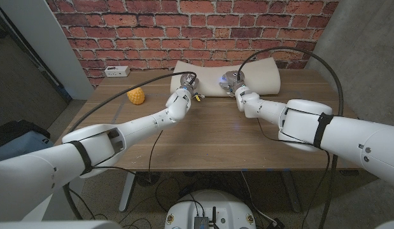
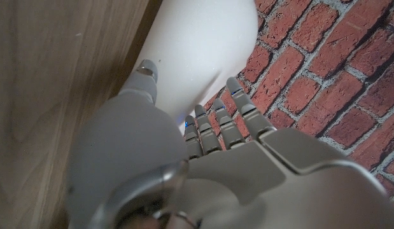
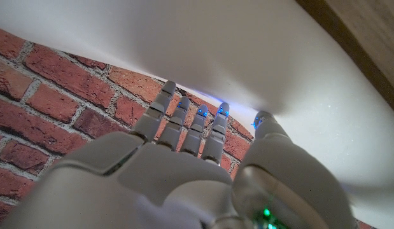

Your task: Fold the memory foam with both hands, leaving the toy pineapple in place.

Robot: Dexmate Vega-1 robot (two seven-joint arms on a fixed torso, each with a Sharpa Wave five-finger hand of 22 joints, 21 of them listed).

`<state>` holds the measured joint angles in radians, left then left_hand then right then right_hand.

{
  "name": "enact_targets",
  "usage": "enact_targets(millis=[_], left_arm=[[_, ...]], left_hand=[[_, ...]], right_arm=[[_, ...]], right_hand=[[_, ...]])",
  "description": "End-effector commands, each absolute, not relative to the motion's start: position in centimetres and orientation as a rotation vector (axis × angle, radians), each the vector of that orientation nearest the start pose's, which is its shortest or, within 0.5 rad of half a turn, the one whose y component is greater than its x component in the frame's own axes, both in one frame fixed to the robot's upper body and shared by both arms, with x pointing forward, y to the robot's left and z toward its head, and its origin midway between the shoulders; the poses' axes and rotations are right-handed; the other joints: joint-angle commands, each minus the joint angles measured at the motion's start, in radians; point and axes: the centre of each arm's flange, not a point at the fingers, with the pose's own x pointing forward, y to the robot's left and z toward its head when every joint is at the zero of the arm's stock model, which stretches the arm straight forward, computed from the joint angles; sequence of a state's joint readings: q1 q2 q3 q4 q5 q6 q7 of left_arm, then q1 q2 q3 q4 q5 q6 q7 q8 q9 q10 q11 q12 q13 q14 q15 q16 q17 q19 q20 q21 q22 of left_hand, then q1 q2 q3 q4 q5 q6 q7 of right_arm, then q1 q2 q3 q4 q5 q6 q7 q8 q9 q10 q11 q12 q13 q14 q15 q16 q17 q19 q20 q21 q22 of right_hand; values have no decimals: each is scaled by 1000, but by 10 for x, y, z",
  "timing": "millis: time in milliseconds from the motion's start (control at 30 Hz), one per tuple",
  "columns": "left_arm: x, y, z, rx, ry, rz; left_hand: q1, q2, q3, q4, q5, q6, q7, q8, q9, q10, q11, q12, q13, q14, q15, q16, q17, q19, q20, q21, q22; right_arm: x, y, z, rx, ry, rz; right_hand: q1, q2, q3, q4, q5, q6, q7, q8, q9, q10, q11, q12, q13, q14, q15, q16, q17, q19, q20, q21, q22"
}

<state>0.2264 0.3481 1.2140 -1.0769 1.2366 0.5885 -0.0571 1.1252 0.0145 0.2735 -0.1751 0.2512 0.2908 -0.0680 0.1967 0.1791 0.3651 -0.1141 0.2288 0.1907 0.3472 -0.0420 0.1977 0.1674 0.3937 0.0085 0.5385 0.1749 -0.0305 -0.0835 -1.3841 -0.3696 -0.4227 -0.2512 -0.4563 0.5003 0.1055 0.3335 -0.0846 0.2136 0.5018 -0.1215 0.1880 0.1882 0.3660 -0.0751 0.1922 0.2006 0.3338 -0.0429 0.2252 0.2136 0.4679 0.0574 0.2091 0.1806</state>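
The cream memory foam point(image 1: 247, 73) lies at the back of the wooden table point(image 1: 216, 137), against the brick wall. The yellow toy pineapple point(image 1: 136, 97) stands on the table left of it, apart from both hands. My left hand point(image 1: 187, 86) is at the foam's near edge on its left part, fingers point(image 2: 222, 124) straight and apart, thumb against the foam point(image 2: 197, 44). My right hand point(image 1: 233, 83) is at the near edge a little to the right. Its fingertips point(image 3: 197, 117) reach the foam point(image 3: 260, 51), spread and holding nothing.
A small white box point(image 1: 116, 70) sits at the table's back left by the brick wall point(image 1: 184, 25). A grey panel point(image 1: 368, 57) stands to the right of the table. Black cables arc over both arms.
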Motion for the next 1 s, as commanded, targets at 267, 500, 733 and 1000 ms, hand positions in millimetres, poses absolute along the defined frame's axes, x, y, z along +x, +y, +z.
enact_targets(millis=[267, 500, 733, 1000], left_arm=[[726, 109, 64, 2161, -570, 594], [734, 110, 63, 2141, -563, 555], [739, 109, 57, 2115, -590, 545], [734, 108, 53, 2059, -696, 589]], left_hand=[[141, 53, 25, 12, -65, 206, -9, 37, 7, 210, -40, 48, 5, 226, -112, 42, 6, 191, -79, 77, 12], [110, 73, 36, 33, -68, 423, -1, 76, 11, 398, -53, 81, 4, 420, -139, 54, 3, 271, -91, 134, 13], [107, 116, 88, 20, -71, 694, 2, 123, 20, 665, -72, 127, 10, 661, -176, 60, 6, 287, -114, 171, 10], [136, 109, 92, 7, -75, 768, 19, 134, 26, 707, -57, 144, 46, 768, -184, 77, 10, 298, -121, 190, 12]], right_arm=[[761, -146, 75, -1762, -437, -301], [762, -150, 77, -1769, -430, -297], [762, -154, 76, -1776, -426, -301], [760, -157, 74, -1767, -465, -360]], right_hand=[[-1, 9, 1, -5, 2, 7, 3, 8, 2, 6, 1, 5, 0, 2, -86, -1, 2, 0, 0, 2, 4], [1, 10, 2, -7, 2, 8, 4, 8, 2, 6, 1, 5, 0, 3, -88, -1, 1, 1, -1, 2, 4], [1, 9, 2, -9, 3, 8, 2, 8, 2, 8, 3, 6, 0, 4, -88, -1, 0, 2, -1, 2, 4], [2, 10, 3, -11, 3, 9, 4, 8, 2, 10, 1, 7, 0, 5, -89, -2, -1, 3, -1, 3, 4]])
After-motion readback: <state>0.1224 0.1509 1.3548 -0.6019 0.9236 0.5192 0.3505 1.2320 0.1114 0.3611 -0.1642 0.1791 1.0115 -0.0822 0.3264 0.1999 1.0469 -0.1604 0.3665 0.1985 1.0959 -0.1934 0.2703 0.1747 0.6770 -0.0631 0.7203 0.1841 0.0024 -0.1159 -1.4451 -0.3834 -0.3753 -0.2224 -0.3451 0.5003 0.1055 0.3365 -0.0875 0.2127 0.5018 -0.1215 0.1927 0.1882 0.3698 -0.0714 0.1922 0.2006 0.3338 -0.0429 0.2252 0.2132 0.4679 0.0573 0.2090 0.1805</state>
